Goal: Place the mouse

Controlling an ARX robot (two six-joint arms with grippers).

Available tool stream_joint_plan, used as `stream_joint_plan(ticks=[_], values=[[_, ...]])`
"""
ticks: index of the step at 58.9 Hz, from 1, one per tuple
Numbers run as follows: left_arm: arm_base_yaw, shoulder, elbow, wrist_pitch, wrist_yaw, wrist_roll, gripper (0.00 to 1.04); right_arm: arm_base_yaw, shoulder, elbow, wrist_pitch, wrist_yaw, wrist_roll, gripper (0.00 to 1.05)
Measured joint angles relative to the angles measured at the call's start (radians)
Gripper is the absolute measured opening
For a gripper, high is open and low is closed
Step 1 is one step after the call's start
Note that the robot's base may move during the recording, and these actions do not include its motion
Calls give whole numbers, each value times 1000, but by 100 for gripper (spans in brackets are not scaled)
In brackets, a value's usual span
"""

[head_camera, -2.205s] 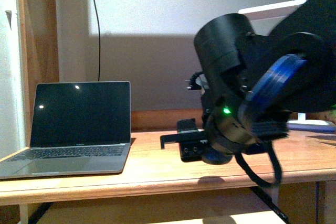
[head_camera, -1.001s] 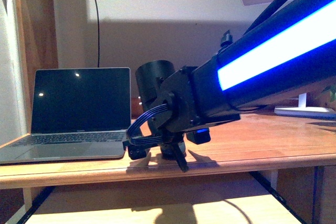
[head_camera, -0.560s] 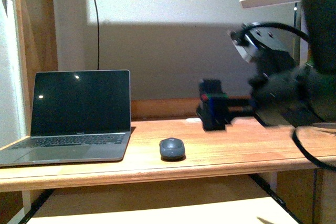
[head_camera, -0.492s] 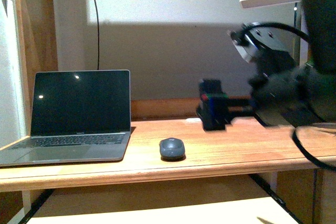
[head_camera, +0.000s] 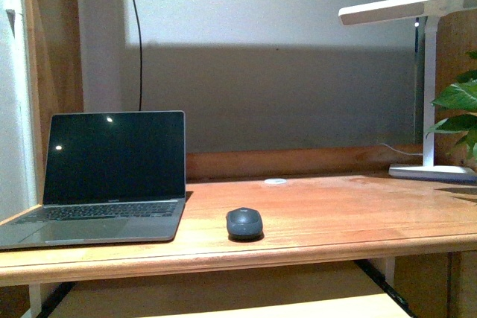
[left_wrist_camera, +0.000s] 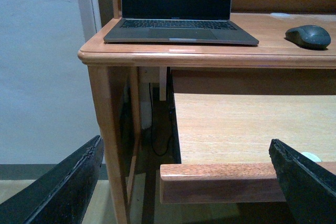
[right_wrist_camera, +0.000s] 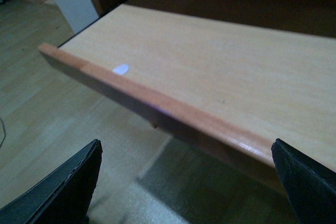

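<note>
wooden desk point(head_camera: 358, 206) against a grey wall point(head_camera: 283, 80).

front view: the mouse point(head_camera: 244, 223) lies flat by the desk's near edge, just right of the open laptop point(head_camera: 112, 176). a white disc point(head_camera: 275, 181) lies farther back and a lamp point(head_camera: 428, 72) stands far right. neither arm shows.

left wrist view: the left gripper point(left_wrist_camera: 185, 145) gapes wide, gripping nothing, low before the pull-out tray point(left_wrist_camera: 247, 129). the mouse is up on the desk, well apart.

right wrist view: the right gripper point(right_wrist_camera: 185, 145) is spread just as wide and also bare, near the tray's front rail.

an arm rising past the desk edge could, i judge, clip the mouse off it. the tray carries only a small white spot point(right_wrist_camera: 121, 69).
</note>
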Motion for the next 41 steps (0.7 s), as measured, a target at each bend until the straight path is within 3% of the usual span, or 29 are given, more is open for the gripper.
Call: stream_joint_plan(ticks=[22, 41], values=[[0, 0, 0, 0, 0, 0, 97, 243, 235, -35, 273, 221, 44, 97], [0, 0, 0, 0, 0, 0, 97, 349, 428, 33, 408, 328, 103, 97]])
